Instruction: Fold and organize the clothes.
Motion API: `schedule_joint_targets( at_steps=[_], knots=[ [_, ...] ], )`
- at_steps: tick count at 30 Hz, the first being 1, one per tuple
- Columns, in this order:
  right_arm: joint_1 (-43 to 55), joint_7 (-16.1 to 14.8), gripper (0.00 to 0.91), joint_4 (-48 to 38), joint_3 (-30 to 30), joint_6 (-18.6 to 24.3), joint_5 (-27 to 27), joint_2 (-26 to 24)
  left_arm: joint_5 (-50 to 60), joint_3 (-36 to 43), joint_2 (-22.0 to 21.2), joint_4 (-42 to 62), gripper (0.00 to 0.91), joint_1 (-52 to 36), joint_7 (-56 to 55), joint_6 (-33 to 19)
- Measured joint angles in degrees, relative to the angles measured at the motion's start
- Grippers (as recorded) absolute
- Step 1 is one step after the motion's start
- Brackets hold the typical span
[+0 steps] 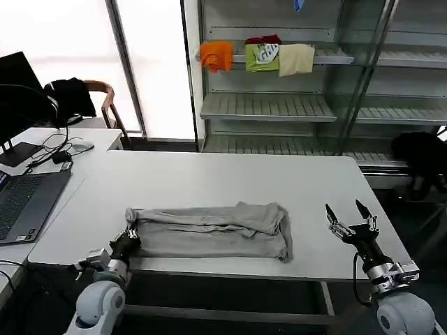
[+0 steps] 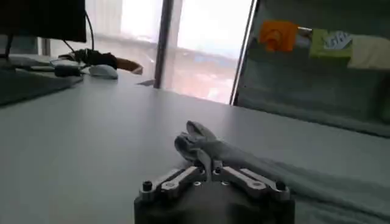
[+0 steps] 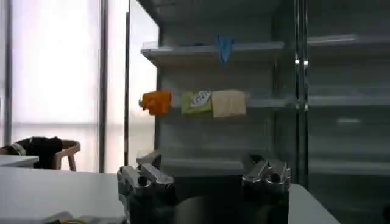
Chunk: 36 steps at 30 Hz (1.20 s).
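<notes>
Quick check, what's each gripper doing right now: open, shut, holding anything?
Left gripper: shut on the grey shirt, pinching its left end at the table's near edge.
Right gripper: jaws open, empty, right of the shirt.

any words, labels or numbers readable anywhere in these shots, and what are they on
None can be read.
Green folded garment on the shelf: a white print, too blurred to read.
Laptop keys: too small to read.
Grey shirt on the table, its corner pinched in the left tool: no print showing.
</notes>
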Motion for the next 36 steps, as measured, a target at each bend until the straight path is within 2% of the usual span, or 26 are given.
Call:
schedule_joint_targets(
  at_steps=[5, 15, 20, 27, 36],
  knots=[
    [0.42, 0.05, 0.907, 0.04, -0.32, -0.01, 0.00, 0.06, -2.69, -2.11, 4.56, 0.26, 0.000, -0.98, -0.23, 0.28],
    [1.99, 0.20, 0.907, 0.23, -1.22, -0.57, 0.11, 0.13, -9.95, -11.03, 16.71, 2.16, 0.000, -1.54, 0.56, 1.14],
    [2.05, 0.21, 0.907, 0.47, -1.45, -0.77, -0.06, 0.30, -12.59, -13.44, 20.21, 0.69, 0.000, -2.85, 0.30, 2.43],
    [2.04, 0.22, 0.907, 0.72, -1.16, -0.88, -0.13, 0.54, -11.69, -10.04, 19.45, -4.39, 0.000, -4.02, 0.29, 3.61],
    [2.58, 0.17, 0.907, 0.16, -1.46, -0.93, -0.59, 0.89, -4.85, 1.92, 12.04, -6.18, 0.000, -7.38, -0.76, 4.01]
  ],
)
